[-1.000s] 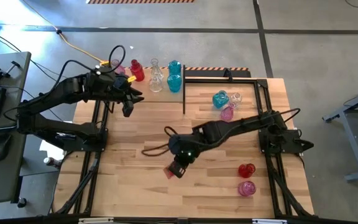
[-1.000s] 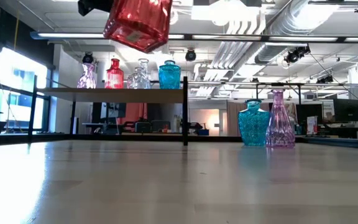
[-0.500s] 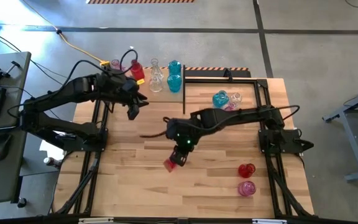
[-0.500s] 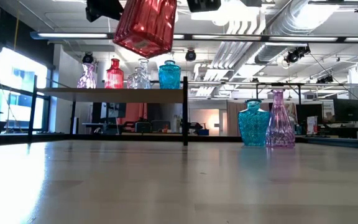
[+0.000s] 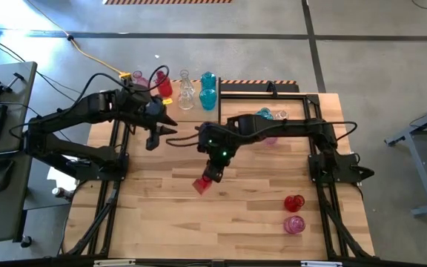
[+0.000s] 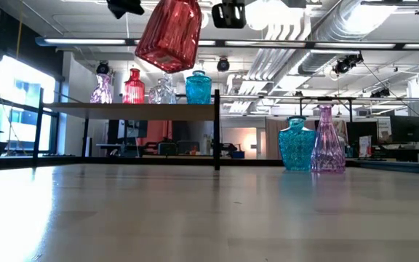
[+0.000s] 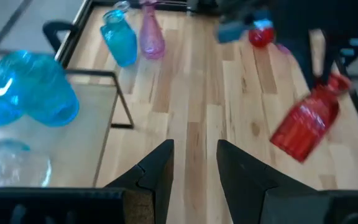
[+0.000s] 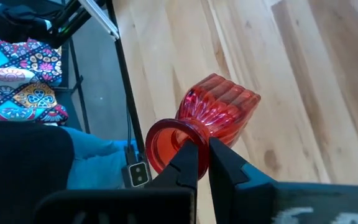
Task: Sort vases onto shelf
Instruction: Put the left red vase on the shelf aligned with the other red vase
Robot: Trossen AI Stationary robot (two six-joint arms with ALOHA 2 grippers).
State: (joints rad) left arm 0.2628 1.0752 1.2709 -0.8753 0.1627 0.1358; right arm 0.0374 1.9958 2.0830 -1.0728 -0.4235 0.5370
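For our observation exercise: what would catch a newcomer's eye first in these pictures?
A red vase hangs tilted above the middle of the table, its neck pinched in the right gripper. At the table's far left corner, the shelf carries a row of pink, red, clear and teal vases, with the left gripper beside it.

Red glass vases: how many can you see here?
3. One ribbed red glass vase hangs tilted in the right pincer, one red vase stands on the light wooden shelf, one round red vase sits on the table. Others may be hidden.
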